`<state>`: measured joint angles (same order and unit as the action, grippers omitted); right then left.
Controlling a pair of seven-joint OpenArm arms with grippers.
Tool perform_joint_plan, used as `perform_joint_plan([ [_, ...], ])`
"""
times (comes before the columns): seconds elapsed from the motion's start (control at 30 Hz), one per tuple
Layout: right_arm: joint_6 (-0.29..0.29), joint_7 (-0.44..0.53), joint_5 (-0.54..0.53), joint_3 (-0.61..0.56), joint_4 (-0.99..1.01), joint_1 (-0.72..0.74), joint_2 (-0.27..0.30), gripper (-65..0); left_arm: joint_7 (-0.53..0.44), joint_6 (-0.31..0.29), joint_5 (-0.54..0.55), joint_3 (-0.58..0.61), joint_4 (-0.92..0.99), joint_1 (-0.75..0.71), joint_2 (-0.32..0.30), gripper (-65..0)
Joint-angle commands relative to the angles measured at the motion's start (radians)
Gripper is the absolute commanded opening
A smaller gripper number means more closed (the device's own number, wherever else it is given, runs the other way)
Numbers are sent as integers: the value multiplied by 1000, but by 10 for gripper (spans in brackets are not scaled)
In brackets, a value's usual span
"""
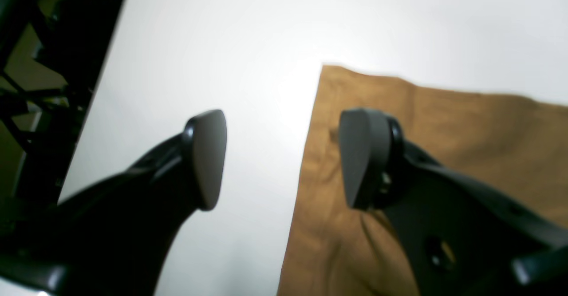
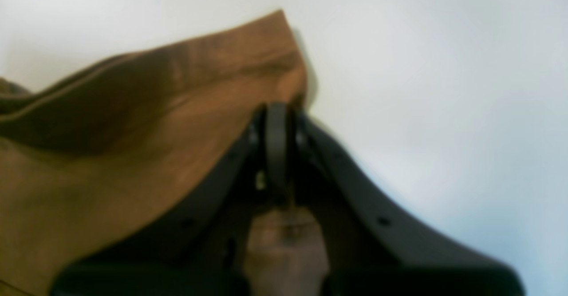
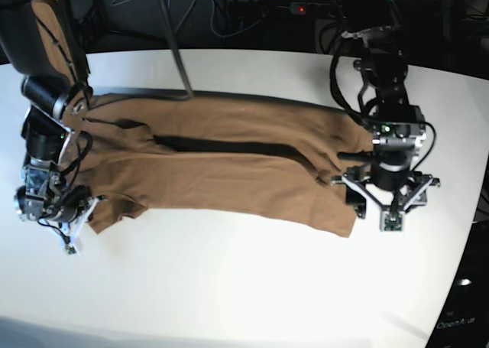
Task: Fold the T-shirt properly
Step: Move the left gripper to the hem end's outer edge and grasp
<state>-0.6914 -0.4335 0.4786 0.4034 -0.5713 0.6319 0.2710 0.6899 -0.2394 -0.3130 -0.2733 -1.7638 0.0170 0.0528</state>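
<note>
Tan cotton T-shirt (image 3: 229, 164) sprawls across white surface (image 3: 252, 287); soft, limp, best taken at corners. Right gripper (image 2: 277, 149) clenched on left hem corner; left gripper (image 1: 282, 158) released, straddling right edge.

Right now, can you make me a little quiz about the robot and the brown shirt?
1. True or false: the right gripper is shut on the T-shirt.
2. The left gripper is: A) shut on cloth, B) open over the shirt's edge, C) out of sight.
3. Fill in: the T-shirt lies spread out on a white ____.

Key
1. True: it pinches a fold of the cloth, which rises to the closed gripper.
2. B: one finger is over the table, the other over the shirt.
3. table
</note>
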Motion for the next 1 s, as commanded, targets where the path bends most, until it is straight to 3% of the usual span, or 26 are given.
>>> perform_joint_plan([
  [0.0,-7,-26,13,-5,-5,15,7,-640,-9,2,-1,1,14,34,0,-262],
  [0.17,-7,-26,13,-50,-5,-2,7,-641,106,2,5,-7,224,176,-1,-262],
  [0.27,-7,-26,13,-51,-5,-10,7,-641,109,2,7,-5,313,211,-1,-261],
  [0.43,-7,-9,13,-51,-5,-11,6,-641,112,2,21,-7,374,280,-1,-261],
  [0.7,-7,3,13,-51,-5,-13,11,-641,104,2,27,-8,384,277,-14,-262],
  [0.97,-7,3,15,-53,-5,-13,11,-641,95,-1,30,-172,382,318,-23,-260],
])
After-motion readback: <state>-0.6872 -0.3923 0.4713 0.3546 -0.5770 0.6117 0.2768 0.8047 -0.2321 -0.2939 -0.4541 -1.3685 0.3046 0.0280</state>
